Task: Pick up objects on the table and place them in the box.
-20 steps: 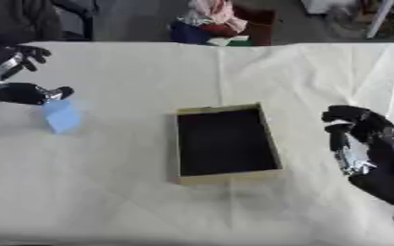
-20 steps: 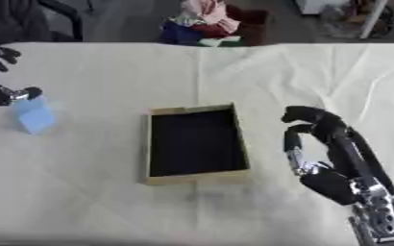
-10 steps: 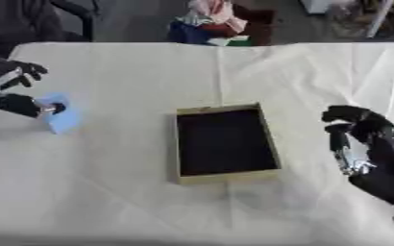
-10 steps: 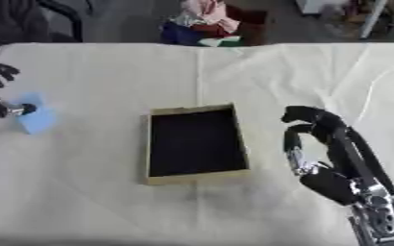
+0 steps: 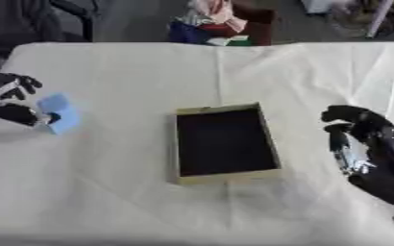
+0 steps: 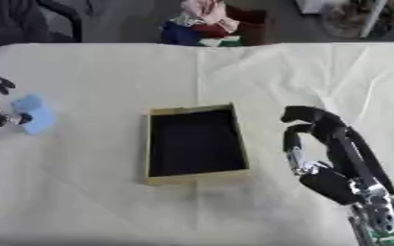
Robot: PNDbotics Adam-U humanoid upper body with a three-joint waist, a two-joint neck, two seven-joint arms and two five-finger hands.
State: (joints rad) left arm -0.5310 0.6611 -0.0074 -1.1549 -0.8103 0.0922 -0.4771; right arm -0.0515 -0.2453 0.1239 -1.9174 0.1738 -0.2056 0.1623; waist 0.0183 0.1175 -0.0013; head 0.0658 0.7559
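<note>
A light blue block (image 5: 59, 113) sits on the white tablecloth at the far left. My left hand (image 5: 8, 98) is right beside it on its left. The thumb tip (image 5: 49, 117) touches the block's near-left face, while the fingers (image 5: 22, 82) spread above and stay off it. An open cardboard box (image 5: 221, 108) with a dark inside lies in the middle of the table, with nothing visible in it. My right hand (image 6: 326, 144) rests at the lower right, fingers up and relaxed, holding nothing.
The tablecloth (image 5: 133, 67) has creases running across it. Beyond the far edge lies a pile of coloured clothes (image 5: 213, 19). A person in dark clothes (image 5: 15, 24) sits at the upper left corner.
My left hand has come down and leftward, from above the blue block to beside it, thumb now against it. The block has barely shifted. The right hand is still.
</note>
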